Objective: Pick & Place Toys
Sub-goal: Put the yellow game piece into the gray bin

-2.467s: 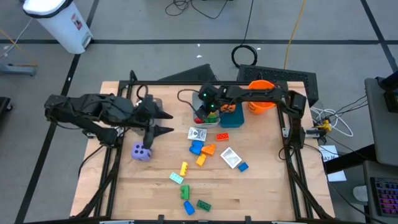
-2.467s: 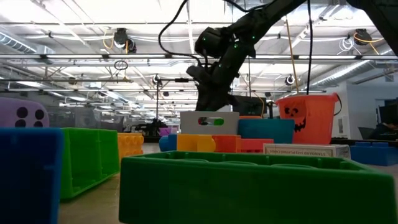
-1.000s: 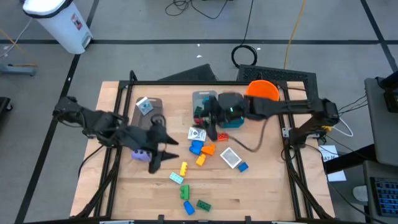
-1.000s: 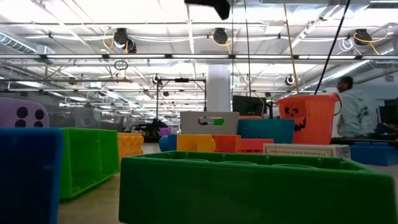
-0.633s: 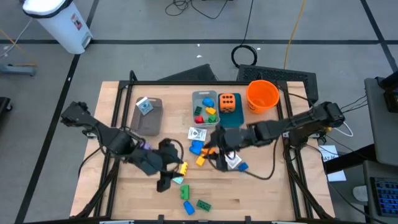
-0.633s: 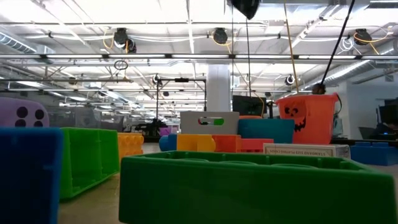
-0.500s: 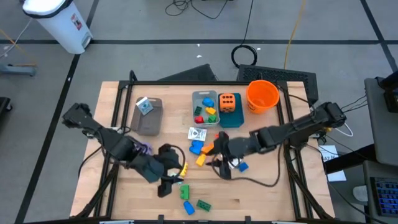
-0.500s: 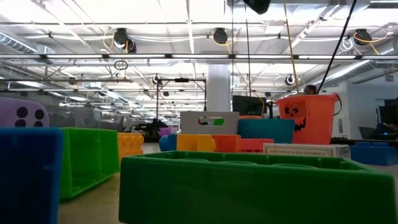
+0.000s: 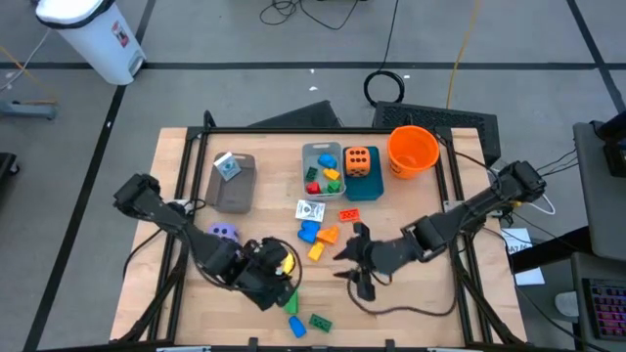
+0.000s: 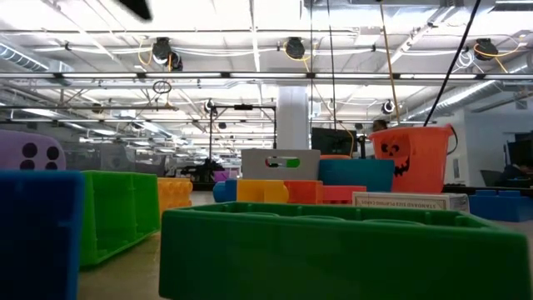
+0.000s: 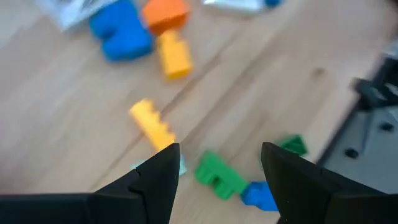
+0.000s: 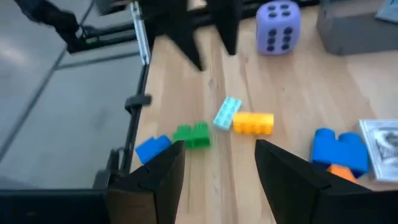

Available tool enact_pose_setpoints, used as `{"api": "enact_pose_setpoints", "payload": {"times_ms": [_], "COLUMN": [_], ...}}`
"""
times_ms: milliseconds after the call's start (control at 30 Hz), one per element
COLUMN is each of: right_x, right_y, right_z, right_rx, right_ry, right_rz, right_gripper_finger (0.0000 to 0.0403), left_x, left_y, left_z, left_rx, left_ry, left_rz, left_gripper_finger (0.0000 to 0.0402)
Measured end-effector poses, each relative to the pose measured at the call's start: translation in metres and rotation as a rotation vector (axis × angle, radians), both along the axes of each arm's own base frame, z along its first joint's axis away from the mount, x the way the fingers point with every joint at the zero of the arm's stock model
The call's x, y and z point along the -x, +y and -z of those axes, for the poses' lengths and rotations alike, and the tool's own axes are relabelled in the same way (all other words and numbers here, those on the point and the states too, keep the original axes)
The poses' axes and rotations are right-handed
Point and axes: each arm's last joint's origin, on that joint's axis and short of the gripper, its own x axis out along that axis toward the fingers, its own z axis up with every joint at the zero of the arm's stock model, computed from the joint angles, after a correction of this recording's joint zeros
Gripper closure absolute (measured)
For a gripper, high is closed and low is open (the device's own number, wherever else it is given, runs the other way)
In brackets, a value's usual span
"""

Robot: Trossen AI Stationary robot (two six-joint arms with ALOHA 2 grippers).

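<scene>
High view: a pale wooden bench (image 9: 411,303) with visible grain, framed by black rails, stands on a grey floor crossed by dark tape lines; cables trail behind it. A glossy orange bucket (image 9: 411,151) sits at the far right corner and serves as landmark.

Just left of the bucket is a teal bin (image 9: 361,176) holding an orange black-dotted die (image 9: 359,160), and beside that a grey bin (image 9: 322,173) with small red, green, blue and yellow bricks. Further left stands another grey bin (image 9: 233,183) with a white packet (image 9: 226,166) in it.

Nearer the front than the bucket, loose moulded plastic bricks lie on the wood: a red brick (image 9: 349,215), blue bricks (image 9: 309,232), an orange brick (image 9: 328,235), a yellow brick (image 9: 316,251), and green bricks (image 9: 320,321) at the front edge. A printed white packet (image 9: 311,210) lies flat near the grey bin; its print is too small to read. A purple black-dotted die (image 9: 224,233) lies far left of the bucket.

The left pincer (image 11: 217,168) hovers well above a green brick and a yellow studded brick (image 11: 152,122), its fingers apart and empty. The right pincer (image 9: 354,269), in front of the bucket, also stands parted, holding nothing.

The low view shows a hall with ceiling trusses and strip lights; the bucket bears a black jack-o'-lantern face.
</scene>
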Motion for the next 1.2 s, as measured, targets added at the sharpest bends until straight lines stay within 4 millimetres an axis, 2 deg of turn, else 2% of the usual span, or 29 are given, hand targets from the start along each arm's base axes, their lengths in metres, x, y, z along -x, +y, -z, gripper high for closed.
{"api": "enact_pose_setpoints", "payload": {"times_ms": [133, 400, 867, 1200], "right_x": [0.011, 0.026, 0.036, 0.037], "right_y": [0.015, 0.034, 0.034, 0.033], "right_z": [0.002, 0.005, 0.010, 0.012], "right_rx": [0.056, 0.068, 0.117, 0.139], "right_ry": [0.000, 0.021, 0.079, 0.095], "right_rz": [0.014, 0.006, 0.073, 0.067], "right_gripper_finger": [0.0216, 0.0216, 0.0216, 0.0216], "left_x": [-0.008, -0.035, -0.052, -0.055], "left_y": [0.005, 0.017, 0.025, 0.024], "left_z": [0.018, 0.057, 0.103, 0.118], "left_rx": [0.049, 0.082, 0.075, 0.076], "left_ry": [0.093, 0.230, 0.378, 0.427], "left_rz": [-0.118, -0.171, -0.261, -0.289], "left_gripper_finger": [0.0167, 0.0167, 0.0167, 0.0167]}}
